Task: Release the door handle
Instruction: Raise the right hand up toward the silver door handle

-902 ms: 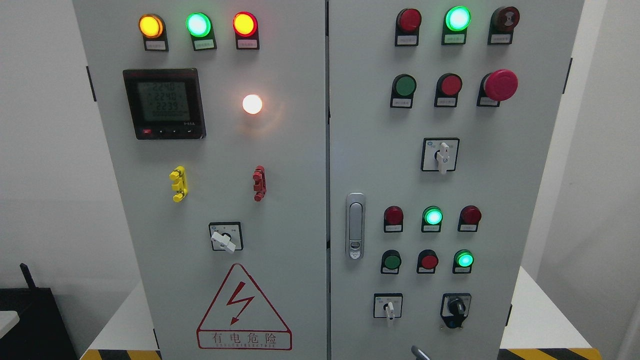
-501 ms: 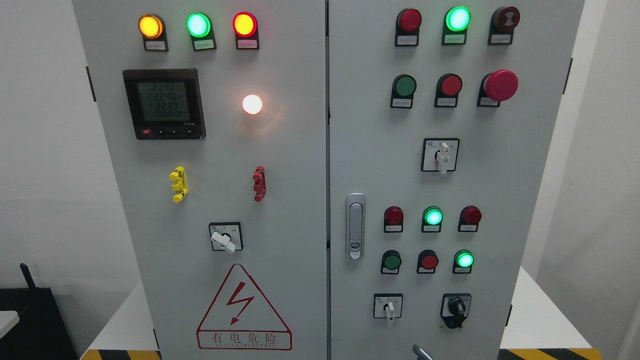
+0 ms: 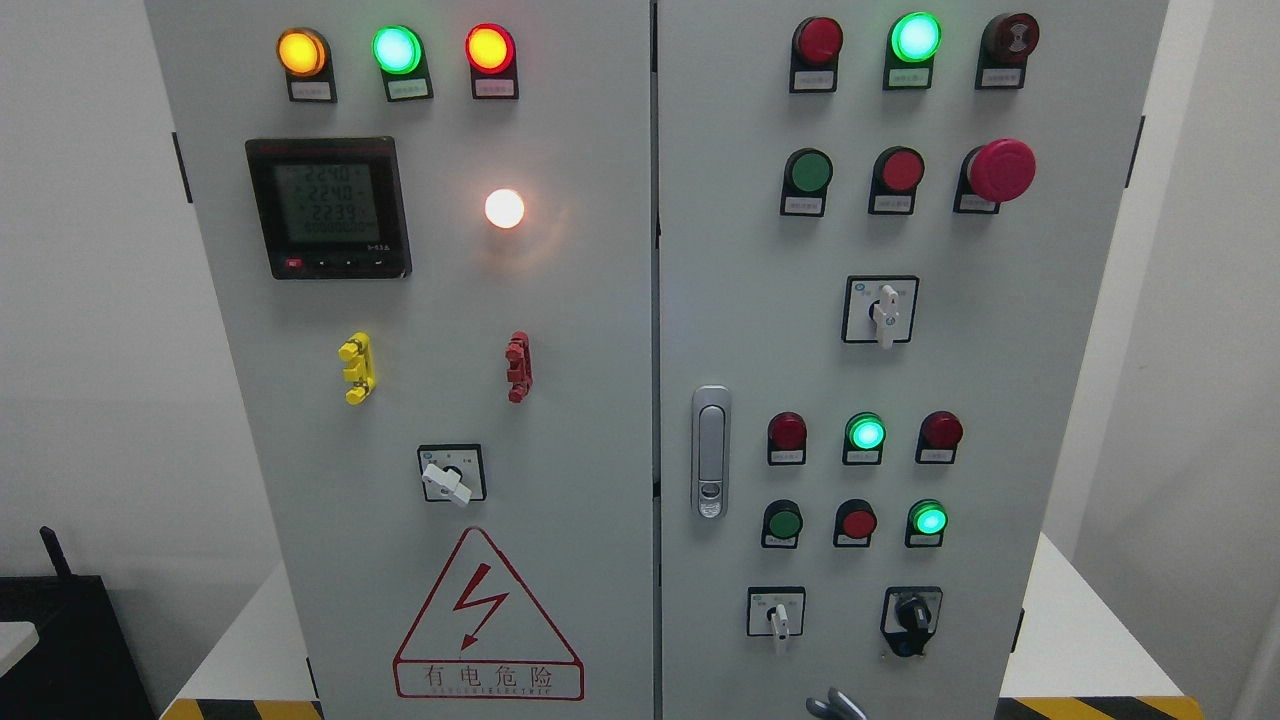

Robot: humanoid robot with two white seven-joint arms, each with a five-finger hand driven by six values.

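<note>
At the very bottom edge of the view, a little right of the middle, small grey fingertips (image 3: 835,706) come up into the picture. They belong to a robot hand, but so little of it shows that I cannot tell which arm it is on, and I cannot tell whether the fingers are spread or curled. They hold nothing that can be seen, and they are well apart from the door handle.

Behind them stands a grey electrical cabinet (image 3: 590,300) with two doors, both closed. The door handle (image 3: 710,452) sits on the right door, just beside the middle seam between the doors, in the lower half. It is a narrow upright piece of silver metal with rounded ends. A long lever lies flat inside its frame, and a small round lock part is at the lower end. Nothing touches it.

To the right of the handle are rows of red and green lamps and buttons, and two of the green ones are lit. Lower down there are two rotary switches, and one more is higher up. A large red mushroom button (image 3: 1001,170) is near the top right.

On the left door there is a digital meter (image 3: 328,207) with lit numbers, a glowing white lamp (image 3: 504,208), a yellow clip, a red clip and a red warning triangle (image 3: 487,615) with a lightning sign.
</note>
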